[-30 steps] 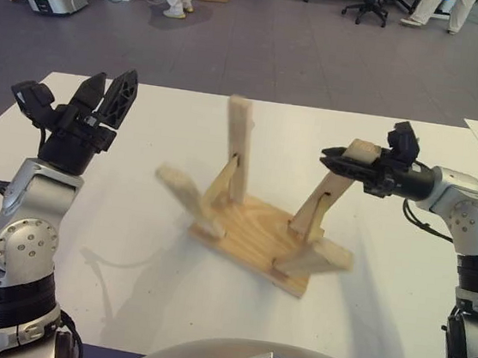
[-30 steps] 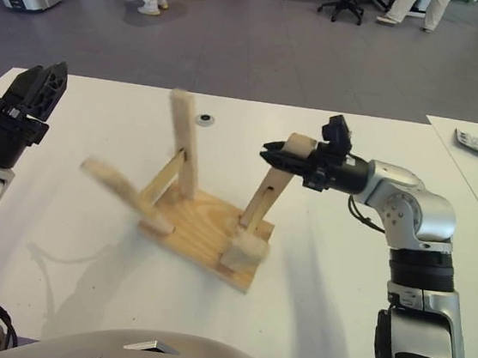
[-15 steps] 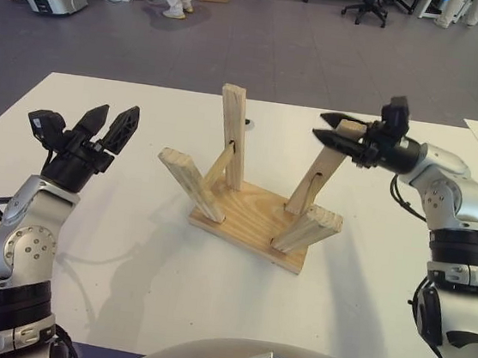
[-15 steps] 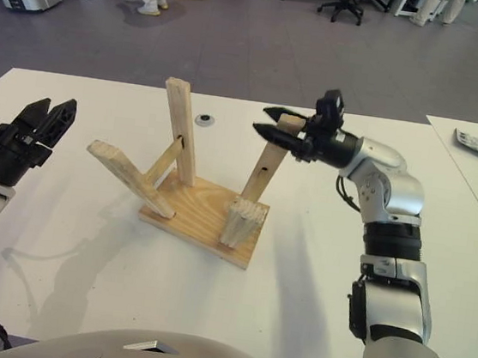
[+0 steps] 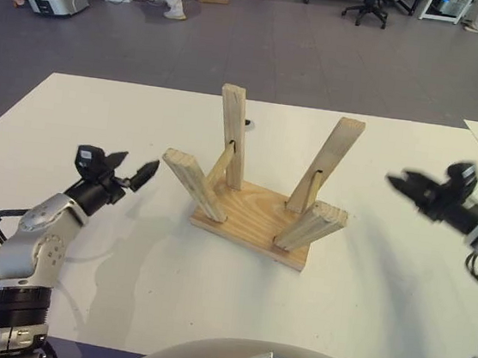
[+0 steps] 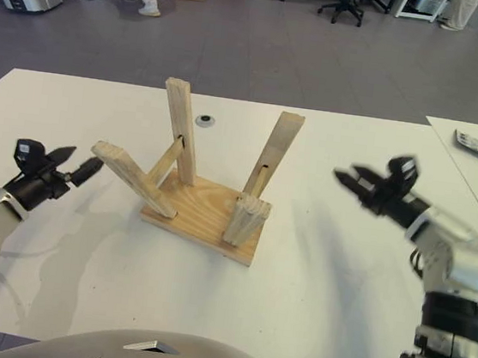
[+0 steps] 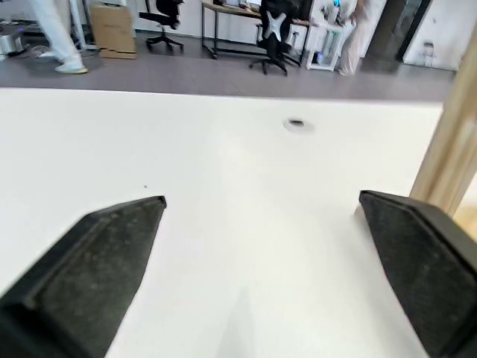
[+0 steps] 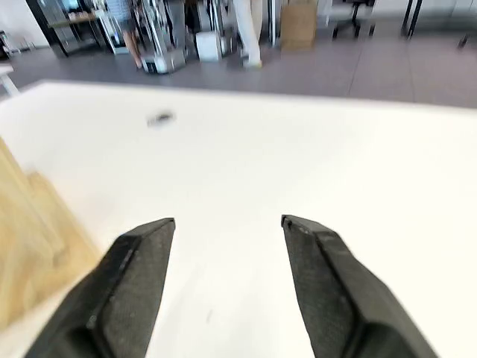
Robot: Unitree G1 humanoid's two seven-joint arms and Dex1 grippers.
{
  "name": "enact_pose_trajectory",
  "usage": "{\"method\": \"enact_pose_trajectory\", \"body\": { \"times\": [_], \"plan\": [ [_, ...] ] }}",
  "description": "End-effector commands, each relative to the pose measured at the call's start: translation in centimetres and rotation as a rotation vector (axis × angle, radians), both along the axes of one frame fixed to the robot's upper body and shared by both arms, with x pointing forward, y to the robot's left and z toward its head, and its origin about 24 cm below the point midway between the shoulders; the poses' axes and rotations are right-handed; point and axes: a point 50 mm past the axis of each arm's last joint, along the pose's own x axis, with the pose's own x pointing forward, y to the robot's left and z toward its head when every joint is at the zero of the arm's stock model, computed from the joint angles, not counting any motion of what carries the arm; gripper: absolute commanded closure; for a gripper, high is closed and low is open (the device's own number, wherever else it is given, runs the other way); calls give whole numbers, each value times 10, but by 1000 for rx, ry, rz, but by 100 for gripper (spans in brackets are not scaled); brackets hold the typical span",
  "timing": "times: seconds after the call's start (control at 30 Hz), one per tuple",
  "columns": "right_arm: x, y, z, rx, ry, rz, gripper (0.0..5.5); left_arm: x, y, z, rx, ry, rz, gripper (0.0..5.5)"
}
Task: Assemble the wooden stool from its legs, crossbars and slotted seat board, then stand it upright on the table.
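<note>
My left gripper point(image 5: 135, 165) and right gripper point(image 5: 403, 180), both open and empty, sit well apart from the pale wooden stool point(image 5: 253, 211), seat-down mid-way across the table point(image 5: 362, 314), legs splayed upward.

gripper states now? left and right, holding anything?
Left gripper: open, holding nothing.
Right gripper: open, holding nothing.

Resting on the table point(image 5: 361, 322), seat board point(image 5: 251, 225) down under upturned legs point(image 5: 231, 135), between left gripper point(image 5: 140, 164) and right gripper point(image 5: 399, 179), touching neither.
</note>
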Motion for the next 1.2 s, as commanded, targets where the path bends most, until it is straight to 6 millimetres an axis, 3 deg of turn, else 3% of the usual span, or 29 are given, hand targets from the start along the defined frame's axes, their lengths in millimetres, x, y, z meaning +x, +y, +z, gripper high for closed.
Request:
{"method": "enact_pose_trajectory", "body": {
  "times": [0.03,0.17,0.3,0.43,0.53,0.67,0.77,0.83,0.93,1.0,1.07,1.2],
  "plan": [
    [-21,39,-32,-79,86,175,282,14,-4,-21,210,54,-170,70],
    [-23,69,-49,-182,84,251,282,19,-22,-46,321,71,-347,70],
    [0,91,-59,-217,22,226,282,17,-42,-56,309,38,-479,70],
    [20,101,-59,-217,-32,203,282,11,-47,-57,249,12,-509,70],
    [22,87,-56,-217,-32,172,282,1,-26,-58,247,20,-419,70],
    [16,43,-47,-258,-7,133,282,-20,16,-53,316,54,-335,70],
    [18,20,-23,-215,-33,148,282,-24,35,-29,253,24,-316,70],
    [17,27,-10,-110,-47,216,279,-19,29,-10,173,-51,-329,53],
    [5,47,3,37,-21,352,230,-15,5,13,46,-145,-373,11],
    [-2,54,9,63,-2,429,183,-16,-14,23,-71,-137,-456,10],
    [-5,56,11,33,6,477,183,-20,-27,22,-44,-63,-577,10],
    [-1,55,6,-66,8,540,183,-20,-28,6,120,44,-756,10]
  ]
}}
